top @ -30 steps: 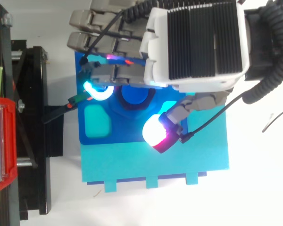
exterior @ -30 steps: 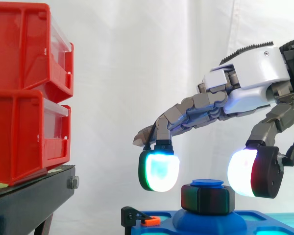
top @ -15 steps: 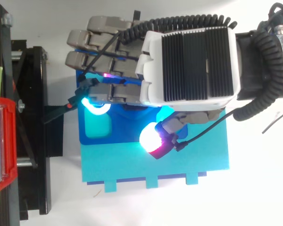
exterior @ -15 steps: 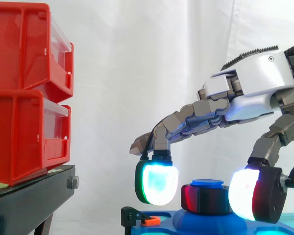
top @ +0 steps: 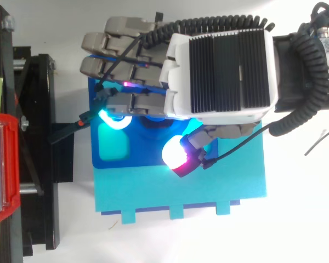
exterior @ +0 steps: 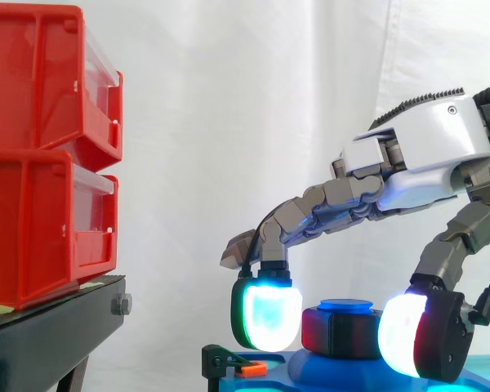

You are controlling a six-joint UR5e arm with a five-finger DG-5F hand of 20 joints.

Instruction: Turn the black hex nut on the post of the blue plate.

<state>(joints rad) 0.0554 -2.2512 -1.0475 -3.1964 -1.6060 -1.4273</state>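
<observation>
The black hex nut (exterior: 341,333) sits on the blue post (exterior: 346,306), which rises from the blue plate (exterior: 310,374). My hand (exterior: 425,151) reaches in from the right and arches over the nut. One glowing fingertip (exterior: 267,317) is near the nut's left side and the thumb pad (exterior: 404,335) is near its right side, but the nut is not yet pinched between them. From above, the hand (top: 219,71) covers the nut and post. There the fingertip (top: 114,118) and thumb pad (top: 174,156) glow over the blue plate (top: 137,160).
Two stacked red bins (exterior: 41,155) stand on a black stand (exterior: 57,331) at the left, close to the plate's left edge. A small black clip with an orange tab (exterior: 243,367) sits on that edge. The plate rests on a cyan base (top: 208,186).
The hand dropped and its thumb came down beside the nut's right side. The fingertip also came down, beside the nut's left side.
</observation>
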